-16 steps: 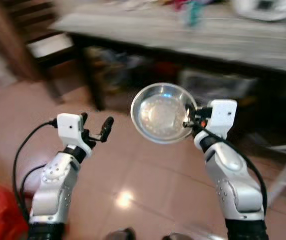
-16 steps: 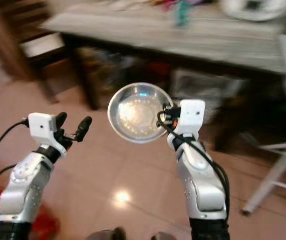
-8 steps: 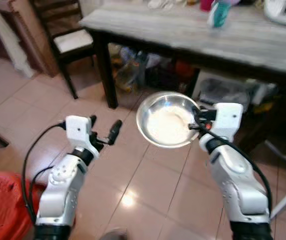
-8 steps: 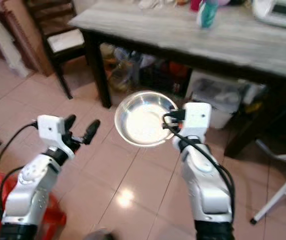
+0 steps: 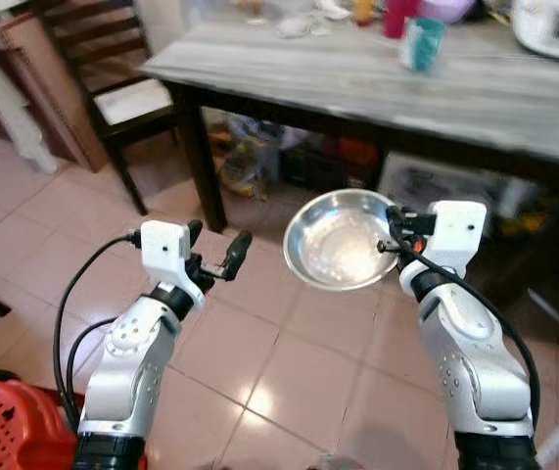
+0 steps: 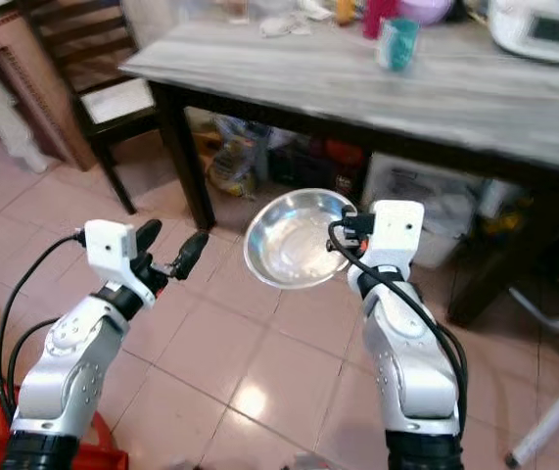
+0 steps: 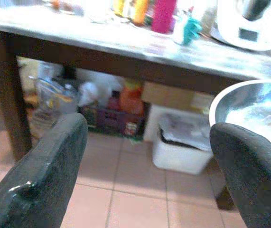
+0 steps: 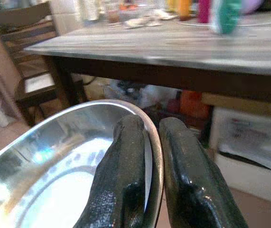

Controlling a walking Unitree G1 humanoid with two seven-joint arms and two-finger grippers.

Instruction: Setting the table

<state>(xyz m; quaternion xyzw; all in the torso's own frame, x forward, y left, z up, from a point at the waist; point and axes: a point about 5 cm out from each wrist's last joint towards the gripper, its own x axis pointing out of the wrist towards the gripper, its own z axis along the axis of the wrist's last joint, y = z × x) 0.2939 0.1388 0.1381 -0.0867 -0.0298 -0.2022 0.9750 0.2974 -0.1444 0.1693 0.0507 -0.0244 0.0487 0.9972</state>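
A shiny steel bowl (image 5: 340, 240) hangs in the air in front of me, tilted, over the tiled floor. My right gripper (image 5: 391, 232) is shut on the bowl's rim (image 8: 155, 142), one finger inside and one outside. My left gripper (image 5: 216, 252) is held up to the left of the bowl, open and holding nothing. Ahead stands the grey wooden table (image 5: 514, 98) with dark legs. On it are a teal cup (image 5: 422, 43), a pink bottle (image 5: 397, 15) and other small items at the far side.
A dark chair (image 5: 122, 93) with a pale seat stands at the table's left end. Boxes, bags and a white bin (image 7: 182, 145) sit under the table. A white appliance (image 5: 551, 24) is on the table's right. A red basket (image 5: 5, 431) lies at my lower left.
The camera has shifted, so the table sits a little closer and lower in view. The bowl stays clamped in my right gripper. My left gripper remains open.
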